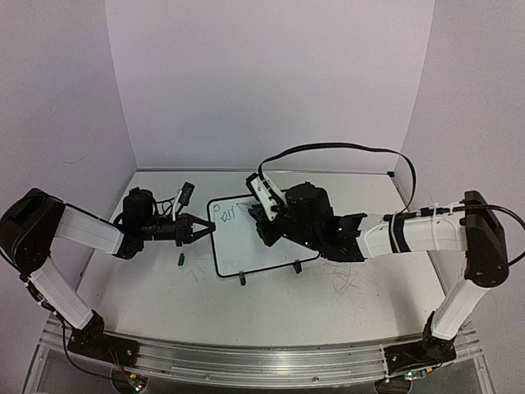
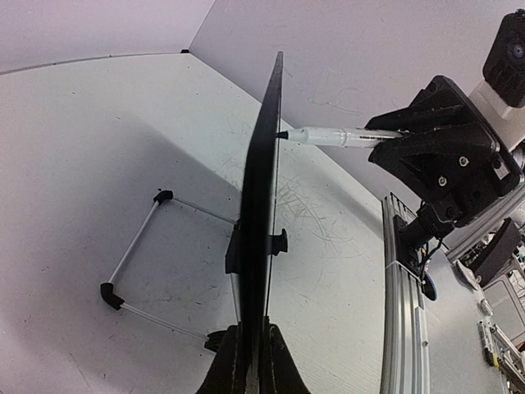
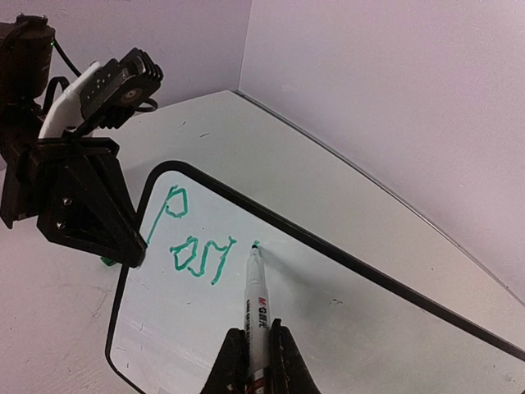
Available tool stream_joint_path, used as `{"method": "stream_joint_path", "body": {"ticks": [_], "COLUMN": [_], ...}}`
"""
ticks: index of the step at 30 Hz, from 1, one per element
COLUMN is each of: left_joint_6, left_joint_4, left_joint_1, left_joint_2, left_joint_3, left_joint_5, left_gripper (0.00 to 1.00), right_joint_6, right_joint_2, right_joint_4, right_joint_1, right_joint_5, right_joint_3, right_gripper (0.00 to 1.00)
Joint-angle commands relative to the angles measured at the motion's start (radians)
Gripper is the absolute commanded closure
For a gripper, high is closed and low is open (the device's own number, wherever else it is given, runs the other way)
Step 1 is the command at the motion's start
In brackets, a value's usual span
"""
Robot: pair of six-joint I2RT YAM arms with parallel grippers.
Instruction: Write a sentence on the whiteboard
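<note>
**Pale walls, white table, marker tip on the board**

White tabletop (image 1: 369, 300) with plain lilac walls behind it is what my overhead feed shows, and the whiteboard (image 1: 250, 242) stands near the middle of that surface, between the two arms. It rests on two small black feet (image 1: 242, 279), and my left wrist camera shows its wire stand (image 2: 135, 246) lying out behind it.

The left gripper (image 1: 207, 227) is pinched closed on the board's left edge. From that wrist I see the board edge-on, with both fingers (image 2: 234, 365) pressed to either side of the rim.

The right gripper (image 3: 253, 361) is closed around the barrel of a marker (image 3: 257, 300), which points up and away from the wrist camera. The tip meets the board's white face just right of the writing.

The sentence (image 3: 193, 242) is only a few green letters so far, sitting in the board's upper left corner: a "P" above something like "oss", plus a tiny green mark at the tip.

A small green item (image 1: 180, 261) lies on the table just below the left gripper. Faint grey scribbles (image 1: 340, 283) mark the tabletop right of the board.
</note>
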State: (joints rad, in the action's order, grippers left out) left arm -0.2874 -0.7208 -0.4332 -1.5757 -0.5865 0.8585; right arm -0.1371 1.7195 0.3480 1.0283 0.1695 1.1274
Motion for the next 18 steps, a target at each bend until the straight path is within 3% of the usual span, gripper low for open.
{"method": "stream_joint_path", "body": {"ticks": [1,18], "left_joint_6": [0.025,0.025], "left_joint_4": [-0.027,-0.027], "left_joint_1": [-0.001,-0.001], "left_joint_2": [0.043,0.046], "left_joint_3": [-0.009,-0.009], "left_joint_5": [-0.009,-0.009], "left_gripper": [1.0,1.0], "right_joint_6": [0.024,0.053], "right_joint_2": [-0.011,-0.014], "right_joint_4": [-0.001,-0.026], "right_joint_1": [0.004,0.013], "right_joint_5": [0.0,-0.017], "right_joint_3": [-0.007,-0.038], "right_gripper": [1.0,1.0]}}
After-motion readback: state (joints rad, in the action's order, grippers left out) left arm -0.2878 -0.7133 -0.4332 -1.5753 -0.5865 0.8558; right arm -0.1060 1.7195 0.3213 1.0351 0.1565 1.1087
